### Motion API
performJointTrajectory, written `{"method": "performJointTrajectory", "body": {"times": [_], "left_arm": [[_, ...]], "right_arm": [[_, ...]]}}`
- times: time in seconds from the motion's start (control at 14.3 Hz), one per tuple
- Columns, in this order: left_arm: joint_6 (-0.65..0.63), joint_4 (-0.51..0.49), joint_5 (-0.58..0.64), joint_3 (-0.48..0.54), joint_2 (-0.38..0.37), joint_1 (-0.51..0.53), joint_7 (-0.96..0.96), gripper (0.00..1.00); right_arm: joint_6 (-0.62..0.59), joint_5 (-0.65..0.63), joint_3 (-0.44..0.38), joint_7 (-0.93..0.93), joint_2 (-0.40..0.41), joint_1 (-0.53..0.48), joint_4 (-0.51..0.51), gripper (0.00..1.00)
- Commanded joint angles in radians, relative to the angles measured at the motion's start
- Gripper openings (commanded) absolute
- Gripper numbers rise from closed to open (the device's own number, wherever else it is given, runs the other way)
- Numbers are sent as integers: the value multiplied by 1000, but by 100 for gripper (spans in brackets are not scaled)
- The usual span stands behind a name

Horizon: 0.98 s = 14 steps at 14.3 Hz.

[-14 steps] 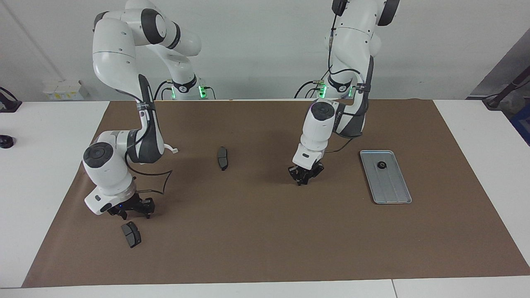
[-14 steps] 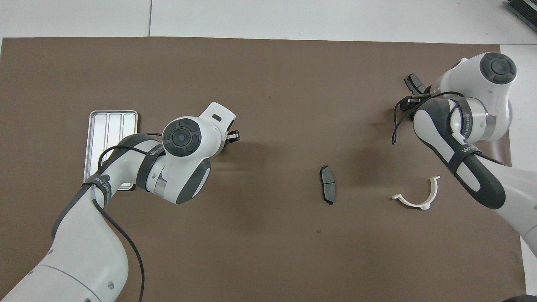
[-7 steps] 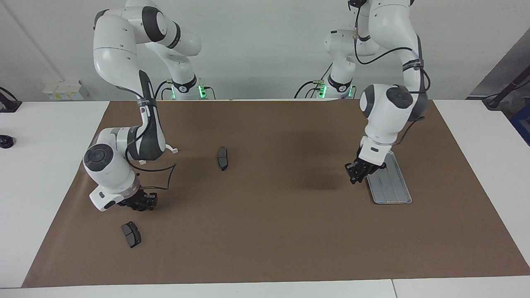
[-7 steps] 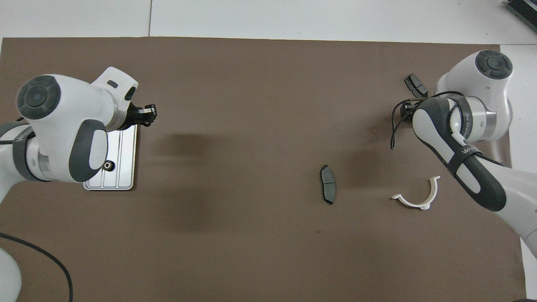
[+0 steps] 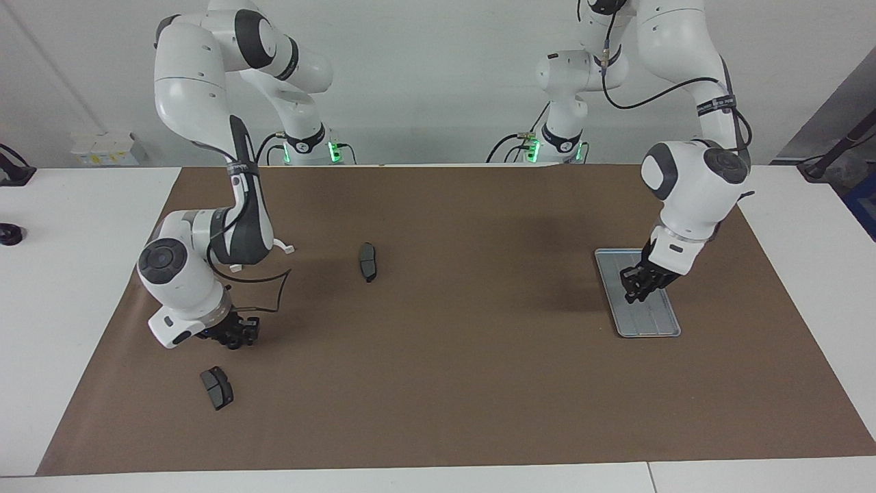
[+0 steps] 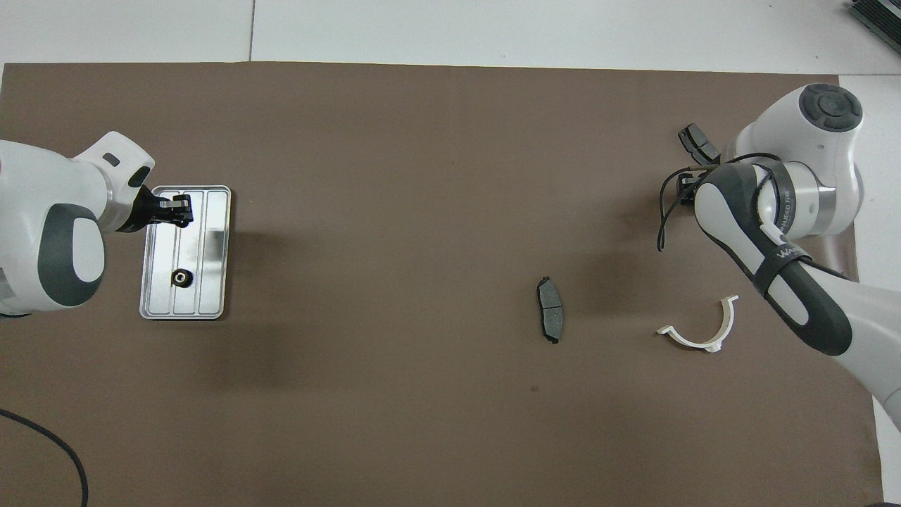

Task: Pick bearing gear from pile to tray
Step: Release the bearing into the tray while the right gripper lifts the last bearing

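- Brown paper mat (image 5: 438,383) covers the white table (image 5: 61,274), with both Franka arms reaching in from their bases by the pale wall.
- Left gripper (image 5: 640,287) (image 6: 179,209) hangs over the silver-grey tray (image 5: 658,322) (image 6: 211,211), above the part of it farther from the robots. Whether its fingers are spread, pressed together or pinching something, I cannot tell.
- On the tray, one small black toothed round piece, the bearing gear (image 6: 182,278), lies in the part nearer the robots, apart from the gripper; the facing view hides it behind the wrist.
- The tray itself sits toward the left arm's end of the table, long side running away from the robots.
- Right gripper (image 5: 234,333) (image 6: 686,183) is low over the mat at the right arm's end. Its finger state I cannot tell either.
- Just beside it, farther from the robots, lies a dark grey curved pad (image 5: 217,387) (image 6: 697,143), not touching the gripper.
- A second dark grey pad (image 5: 367,261) (image 6: 550,318) lies alone near the middle of the mat, well apart from both grippers.
- The white plastic half-ring (image 5: 284,246) (image 6: 700,327) rests on the mat nearer the robots than the right gripper, partly covered by the right arm's forearm in the facing view.
- These loose pile pieces are all well apart from the tray.
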Motion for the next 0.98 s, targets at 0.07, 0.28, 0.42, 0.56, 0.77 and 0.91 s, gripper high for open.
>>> {"method": "performJointTrajectory", "body": {"times": [0.07,0.28,0.42,0.56,0.77,0.91], "left_arm": [[95,-74,-17,-6,10,-1,27,3],[104,-78,-17,-6,16,-3,29,12],[115,-78,-17,-6,25,-8,29,68],[104,-59,-16,-6,27,-9,29,100],[94,-42,-16,-6,22,-9,27,100],[81,-39,-16,-6,10,-8,26,100]], "right_arm": [[3,-20,5,19,-15,-14,-14,45],[3,-20,7,25,-15,-14,-14,39],[6,-20,7,33,-15,-14,-14,29],[6,-20,7,33,-13,-14,-14,22],[8,-20,7,30,-16,-5,-5,13],[14,-20,18,24,-39,2,1,10]]}}
